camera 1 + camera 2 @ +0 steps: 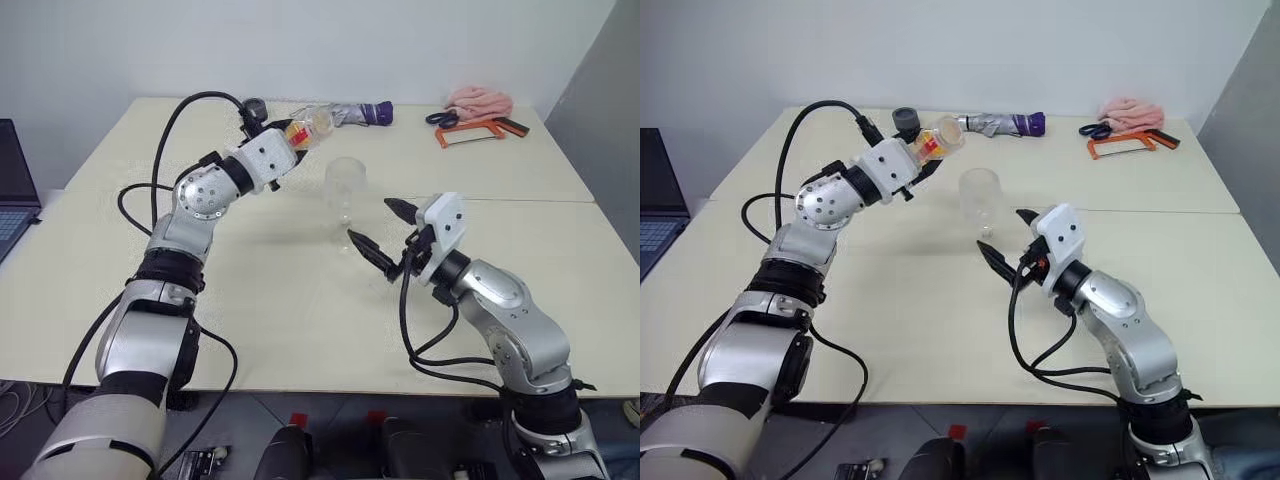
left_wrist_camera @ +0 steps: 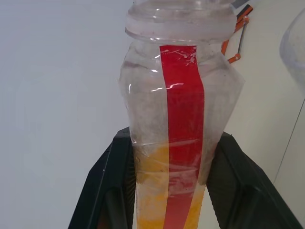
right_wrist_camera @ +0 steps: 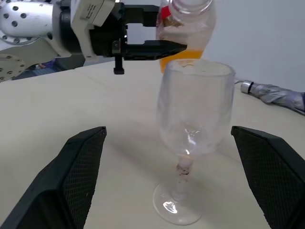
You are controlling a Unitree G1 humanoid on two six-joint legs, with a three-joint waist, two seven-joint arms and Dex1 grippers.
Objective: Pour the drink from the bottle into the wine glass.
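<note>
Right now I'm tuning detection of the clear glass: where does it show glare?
Right wrist view: small bright glints on the glass at the bowl's base and on the foot. Left eye view: no marked glare; its outline is faint against the table.

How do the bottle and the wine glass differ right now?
The bottle is held tilted above the table in the left pincer; the wine glass stands upright on the table, unheld. The bottle holds orange drink; the glass looks empty. Both are clear.

bottle point(image 2: 176, 119) – clear glossy plastic, crinkled | wine glass point(image 3: 193, 119) – smooth clear glass | counter point(image 1: 280, 300) – matt cream | pincer fingers point(image 3: 78, 176) – textured black plastic
</note>
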